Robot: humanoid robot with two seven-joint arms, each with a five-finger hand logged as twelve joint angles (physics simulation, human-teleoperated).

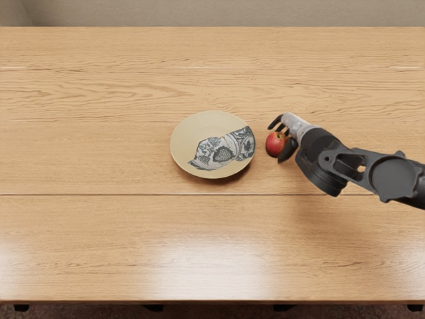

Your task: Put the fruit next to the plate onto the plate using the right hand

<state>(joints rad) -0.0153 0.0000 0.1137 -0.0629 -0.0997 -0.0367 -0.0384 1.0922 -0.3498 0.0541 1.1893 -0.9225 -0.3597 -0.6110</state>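
Note:
A small red apple (273,143) lies on the wooden table just right of a cream plate (192,133) with a grey printed pattern. My right hand (281,138) reaches in from the right edge and its dark fingers (288,150) curl around the apple's right side, one above it and one below. The apple still rests on the table, a short gap from the plate's rim. The palm side of the grasp is hidden, so I cannot see how firmly the fingers close. The left arm does not show.
The wooden table (99,219) stretches wide on every side of the plate. Its front edge runs along the bottom of the view and its back edge near the top. My right forearm (358,169) lies low over the table at the right.

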